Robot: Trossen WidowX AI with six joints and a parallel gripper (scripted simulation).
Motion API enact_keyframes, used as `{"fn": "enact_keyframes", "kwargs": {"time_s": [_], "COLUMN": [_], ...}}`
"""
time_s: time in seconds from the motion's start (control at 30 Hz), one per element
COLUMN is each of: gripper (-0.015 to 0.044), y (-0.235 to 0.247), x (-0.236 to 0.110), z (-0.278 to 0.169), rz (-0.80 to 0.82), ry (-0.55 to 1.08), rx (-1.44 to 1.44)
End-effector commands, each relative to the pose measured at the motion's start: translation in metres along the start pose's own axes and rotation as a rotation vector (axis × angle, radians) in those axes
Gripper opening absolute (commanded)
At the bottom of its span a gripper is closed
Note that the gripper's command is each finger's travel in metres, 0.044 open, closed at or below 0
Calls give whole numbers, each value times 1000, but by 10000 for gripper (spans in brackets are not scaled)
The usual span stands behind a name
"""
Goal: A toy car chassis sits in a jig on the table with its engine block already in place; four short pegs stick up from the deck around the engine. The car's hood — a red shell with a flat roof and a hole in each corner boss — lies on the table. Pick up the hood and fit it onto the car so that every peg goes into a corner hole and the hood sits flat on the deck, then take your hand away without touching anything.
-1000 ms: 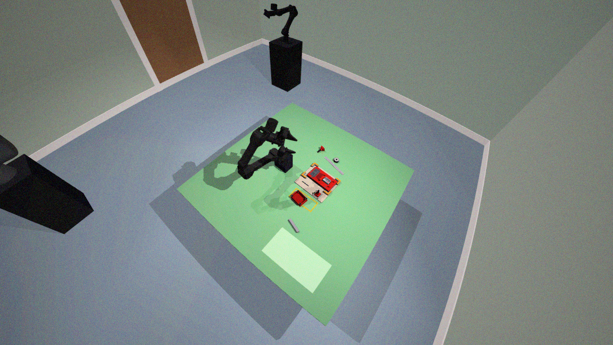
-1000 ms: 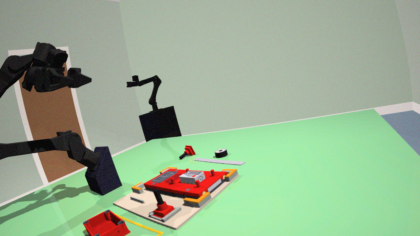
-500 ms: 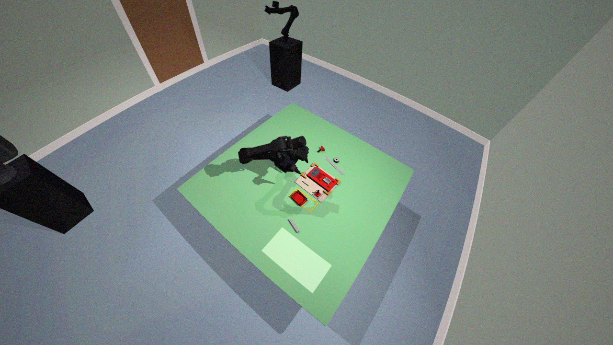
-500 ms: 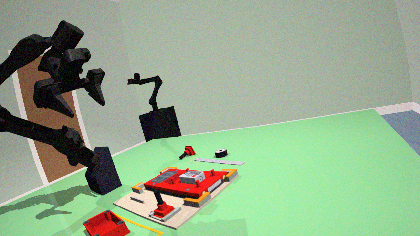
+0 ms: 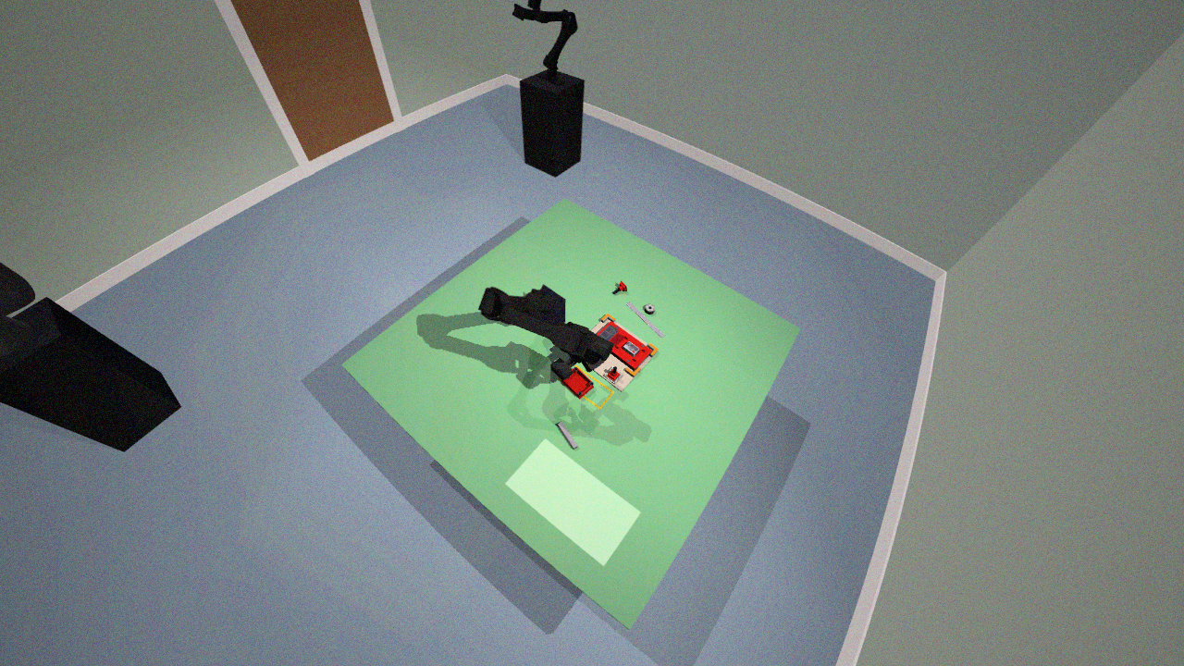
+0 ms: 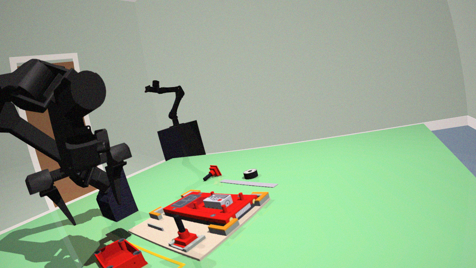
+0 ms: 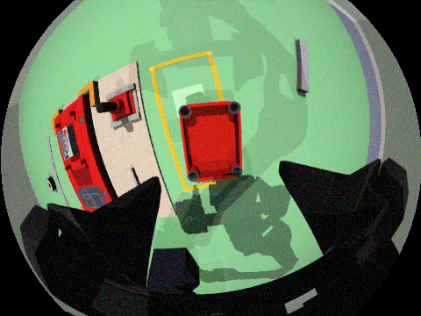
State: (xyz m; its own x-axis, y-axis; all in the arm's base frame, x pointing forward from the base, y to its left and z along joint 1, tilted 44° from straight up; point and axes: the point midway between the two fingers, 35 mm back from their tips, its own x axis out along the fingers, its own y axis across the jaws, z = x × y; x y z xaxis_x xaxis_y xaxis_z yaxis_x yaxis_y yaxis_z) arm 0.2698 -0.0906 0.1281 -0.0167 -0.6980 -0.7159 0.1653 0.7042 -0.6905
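Green table top (image 6: 349, 186) covers only the middle of the room's floor space, with a brown door (image 5: 310, 70) in the far wall. On the table lies a pale board (image 6: 199, 248) with a jig on it, and the red car chassis (image 6: 199, 213) sits in that jig between orange corner blocks (image 6: 229, 225). The grey engine block (image 6: 218, 201) is on the deck, and short red pegs (image 6: 224, 209) stick up around it.

The hood (image 7: 212, 140) lies on the table beside the board, partly inside a yellow outline (image 7: 175, 67). It is well apart from the car. From the side it looks open side up, with a dark boss at each corner, but I cannot tell for sure.

The gripper (image 6: 89, 210) hangs above the hood with its two pointed fingers (image 6: 116, 186) spread wide apart. Nothing is between them, and it does not touch the hood.

The step now looks like going down to grab the hood. To do it well, the gripper should go straight down with one finger on each long side of the hood, in the middle, away from the corner bosses. The fingers should stay wide until they are low beside the walls, then close gently so the hood does not slide or tip. It should also keep away from the board and the small red clamp (image 6: 183, 238) close by.
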Motion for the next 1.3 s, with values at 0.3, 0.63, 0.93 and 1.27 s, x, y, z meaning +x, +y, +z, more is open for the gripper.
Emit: {"fn": "enact_keyframes", "kwargs": {"time_s": [0.3,0.63,0.93,1.27], "gripper": [440,440,440,440], "y": [-4,-3,-2,-1], "x": [14,24,33,43], "z": [3,4,4,4], "rz": [-3,-2,-2,-2], "ry": [25,25,25,25], "rx": [13,13,13,13]}}
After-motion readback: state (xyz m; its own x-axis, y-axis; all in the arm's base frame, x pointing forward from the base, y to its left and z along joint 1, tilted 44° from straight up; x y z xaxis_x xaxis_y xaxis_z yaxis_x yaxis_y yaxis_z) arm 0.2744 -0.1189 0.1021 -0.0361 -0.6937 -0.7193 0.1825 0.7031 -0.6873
